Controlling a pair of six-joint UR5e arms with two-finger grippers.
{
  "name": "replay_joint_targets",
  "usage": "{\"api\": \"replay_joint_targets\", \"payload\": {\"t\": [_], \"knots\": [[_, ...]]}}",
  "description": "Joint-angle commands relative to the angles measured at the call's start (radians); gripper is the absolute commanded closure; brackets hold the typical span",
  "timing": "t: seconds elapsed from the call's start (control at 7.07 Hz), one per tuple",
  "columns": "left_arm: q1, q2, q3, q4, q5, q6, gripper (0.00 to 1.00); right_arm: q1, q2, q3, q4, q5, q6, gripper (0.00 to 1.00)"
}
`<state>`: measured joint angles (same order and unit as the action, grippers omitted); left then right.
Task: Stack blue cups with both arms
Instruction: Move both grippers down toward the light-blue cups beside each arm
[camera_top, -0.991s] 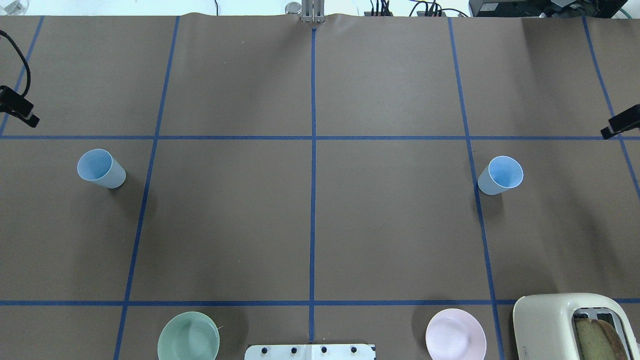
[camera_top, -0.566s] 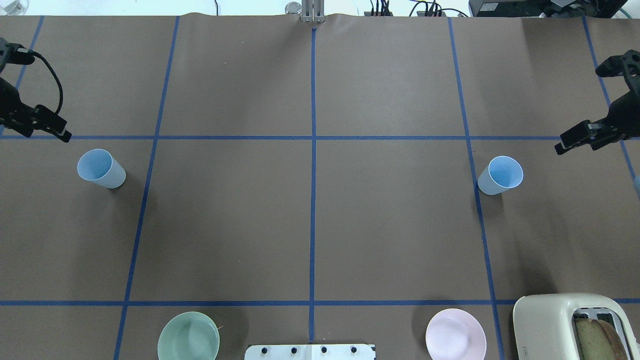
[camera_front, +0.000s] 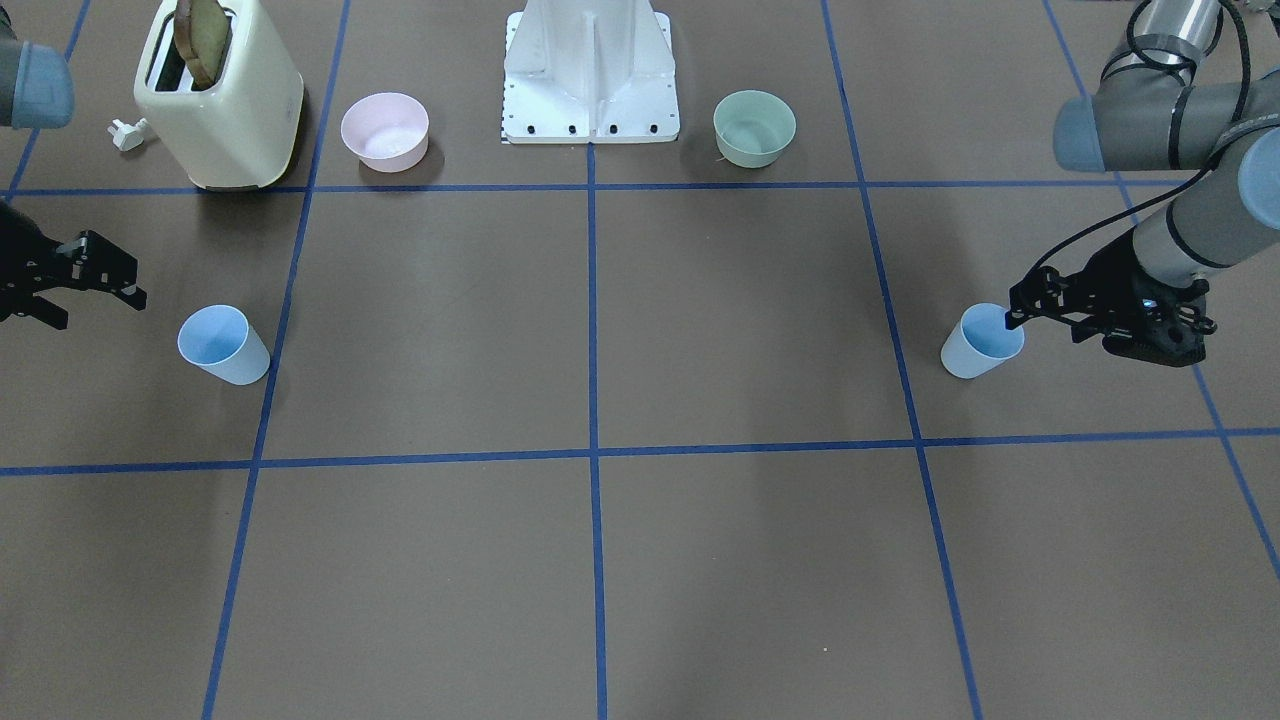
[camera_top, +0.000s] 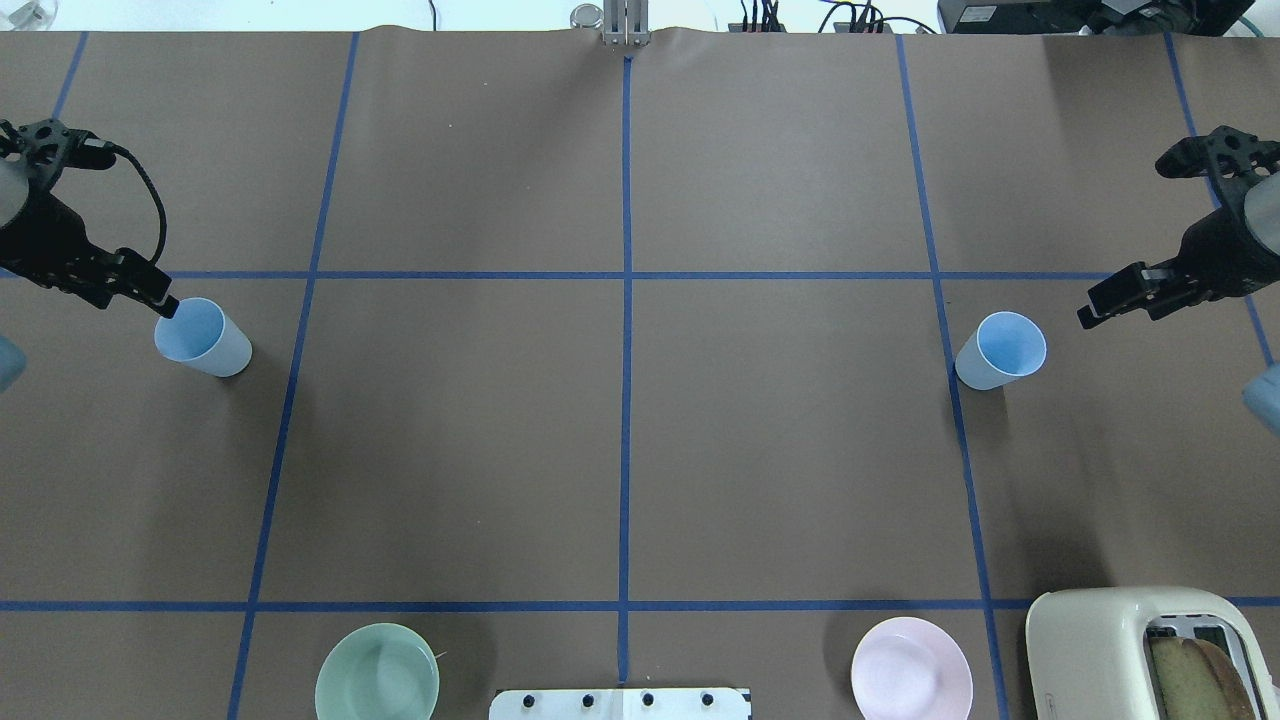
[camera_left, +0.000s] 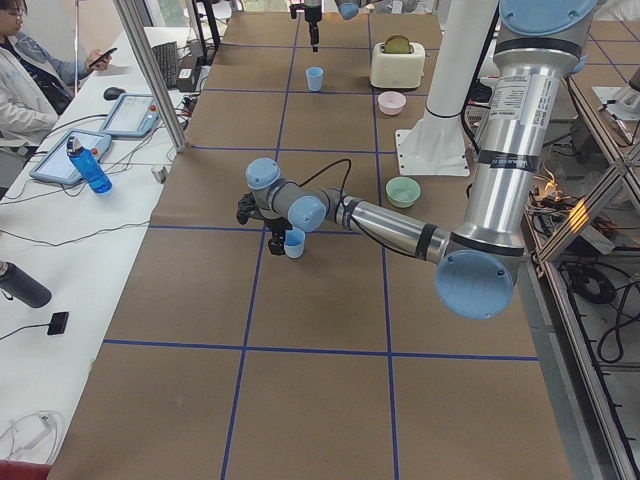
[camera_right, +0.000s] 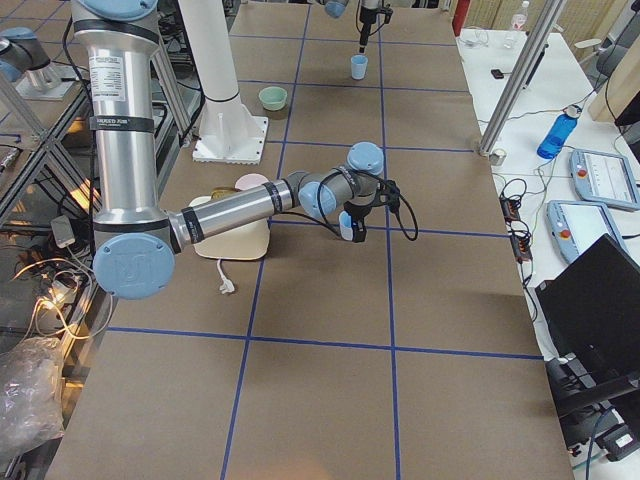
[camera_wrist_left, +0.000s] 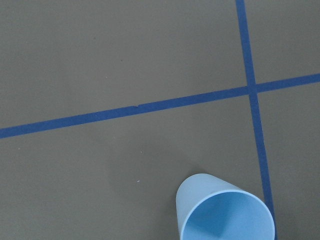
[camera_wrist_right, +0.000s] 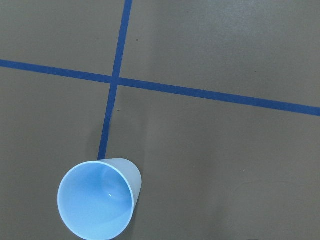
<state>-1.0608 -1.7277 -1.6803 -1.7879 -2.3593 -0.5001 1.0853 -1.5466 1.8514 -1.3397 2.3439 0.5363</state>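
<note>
At far left stands one light-blue plastic cup (camera_top: 203, 337); at far right, the other cup (camera_top: 1000, 350); nothing stacked yet; left black gripper (camera_top: 140, 293) by its rim, width I cannot tell; right black gripper (camera_front: 100, 308) nearby, maybe wide.

Left claw (camera_front: 1043, 322) hangs at the rim of one blue cup (camera_front: 972, 350).

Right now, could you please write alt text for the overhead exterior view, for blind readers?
Two upright blue cups stand far apart on a brown table: the left gripper is at the rim of the left cup, the right gripper just short of the right cup. A green bowl, a pink bowl and a toaster line the bottom edge.
</note>
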Motion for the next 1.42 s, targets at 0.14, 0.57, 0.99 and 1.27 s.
{"api": "replay_joint_targets", "payload": {"t": [0.14, 0.57, 0.99, 1.27], "knots": [[0.027, 0.0, 0.01, -0.002, -0.008, -0.008, 0.33, -0.027, 0.011, -0.007, 0.001, -0.009, 0.004, 0.1], [0.036, -0.006, 0.1, -0.117, -0.009, -0.012, 0.43, -0.038, 0.016, -0.009, 0.0, -0.011, 0.004, 0.1], [0.036, -0.01, 0.094, -0.131, -0.056, -0.051, 1.0, -0.038, 0.016, -0.009, 0.001, -0.011, 0.004, 0.1], [0.036, -0.022, 0.083, -0.12, -0.063, -0.055, 1.0, -0.041, 0.016, -0.011, 0.0, -0.012, 0.004, 0.12]]}}
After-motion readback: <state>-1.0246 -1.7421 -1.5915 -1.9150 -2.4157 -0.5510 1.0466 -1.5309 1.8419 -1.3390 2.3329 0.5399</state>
